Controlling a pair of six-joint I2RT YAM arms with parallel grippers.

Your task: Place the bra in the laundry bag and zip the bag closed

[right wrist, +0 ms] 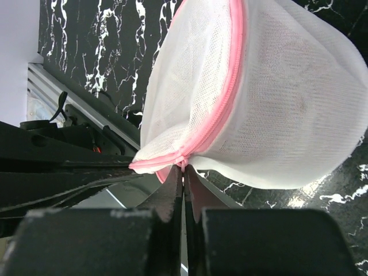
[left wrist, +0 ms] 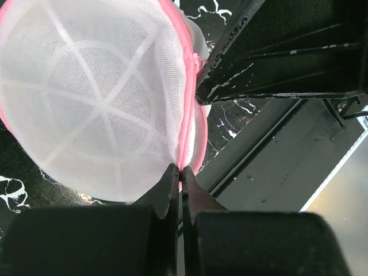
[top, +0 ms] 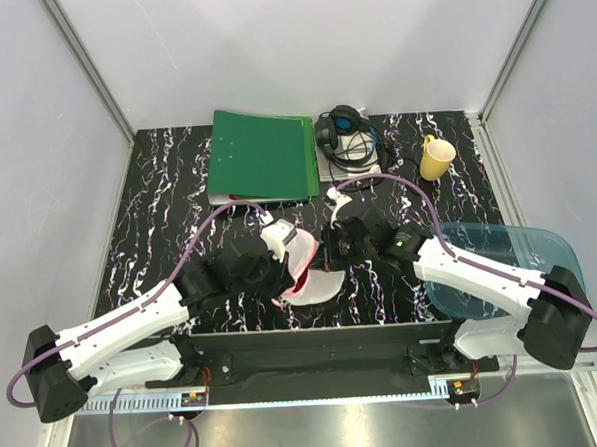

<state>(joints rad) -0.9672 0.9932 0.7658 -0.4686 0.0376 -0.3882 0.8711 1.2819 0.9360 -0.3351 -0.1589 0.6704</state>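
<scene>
The laundry bag (top: 316,275) is a white mesh pouch with pink trim, held between the two arms near the table's front edge. My left gripper (left wrist: 181,168) is shut on the bag's pink edge (left wrist: 187,115), with the ribbed round face (left wrist: 92,98) filling the view above it. My right gripper (right wrist: 184,167) is shut on the small pink zip pull where the zip line (right wrist: 221,109) ends. In the top view the left gripper (top: 291,262) and right gripper (top: 327,256) flank the bag. A red sliver (top: 299,281) in the bag's opening, between its pink edges, may be the bra; no red shows through the mesh elsewhere.
A green folder (top: 262,153) lies at the back. Beside it, headphones (top: 346,133) rest on a white box, with a yellow mug (top: 436,157) further right. A translucent blue tray (top: 511,257) sits under the right arm. The black front rail (top: 315,343) runs just below the bag.
</scene>
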